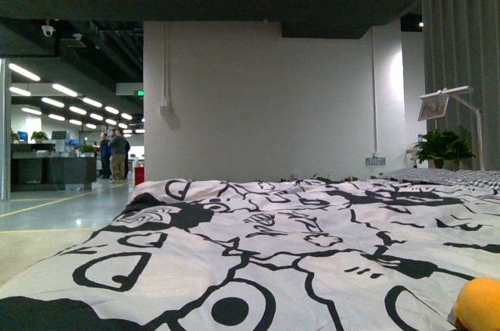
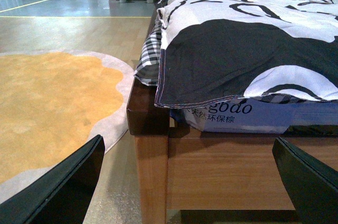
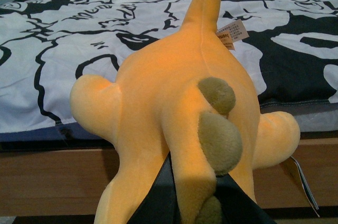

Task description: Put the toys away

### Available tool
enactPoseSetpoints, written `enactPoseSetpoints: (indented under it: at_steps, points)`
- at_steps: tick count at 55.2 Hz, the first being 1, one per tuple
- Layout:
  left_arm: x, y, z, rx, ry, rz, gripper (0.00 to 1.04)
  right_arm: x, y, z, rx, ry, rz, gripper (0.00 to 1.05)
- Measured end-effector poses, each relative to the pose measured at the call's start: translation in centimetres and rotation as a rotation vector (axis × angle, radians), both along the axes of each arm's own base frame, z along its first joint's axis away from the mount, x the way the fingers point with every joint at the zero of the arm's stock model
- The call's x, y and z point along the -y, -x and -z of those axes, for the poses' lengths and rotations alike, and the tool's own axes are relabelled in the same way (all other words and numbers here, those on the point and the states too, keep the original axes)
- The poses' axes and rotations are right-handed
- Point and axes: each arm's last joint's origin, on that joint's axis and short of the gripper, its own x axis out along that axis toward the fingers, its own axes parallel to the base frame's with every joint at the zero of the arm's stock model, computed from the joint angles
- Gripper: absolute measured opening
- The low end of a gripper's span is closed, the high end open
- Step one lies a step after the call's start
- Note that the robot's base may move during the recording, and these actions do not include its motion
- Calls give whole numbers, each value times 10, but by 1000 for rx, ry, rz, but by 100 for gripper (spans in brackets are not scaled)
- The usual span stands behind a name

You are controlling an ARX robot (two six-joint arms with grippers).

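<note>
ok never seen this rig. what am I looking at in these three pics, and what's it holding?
It is a robot with two arms. The front view looks from its body across a black-and-white duvet. The other two pictures come from a camera on each wrist. The left end effector is open and empty, facing a wooden bed frame beside an orange rug. The right end effector grips an orange plush toy; its dark fingers close on it.

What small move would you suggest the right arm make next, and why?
Probably draw the right gripper back from the bed, lifting the plush toy clear: the gripper is clamped on the toy at the duvet edge, and no container is in view.
</note>
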Motion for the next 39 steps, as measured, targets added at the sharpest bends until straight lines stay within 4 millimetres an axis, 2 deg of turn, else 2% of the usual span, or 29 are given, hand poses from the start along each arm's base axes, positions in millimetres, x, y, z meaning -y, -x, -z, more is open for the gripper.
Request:
enactPoseSetpoints:
  at_steps: [21, 26, 39]
  points:
    - [0, 0, 0, 0, 0, 0, 98, 0, 6, 20, 11, 0, 0, 6]
    - [0, 0, 0, 0, 0, 0, 98, 0, 13, 25, -13, 0, 0, 6]
    - [0, 0, 0, 0, 0, 0, 98, 0, 17, 30, 6, 0, 0, 6]
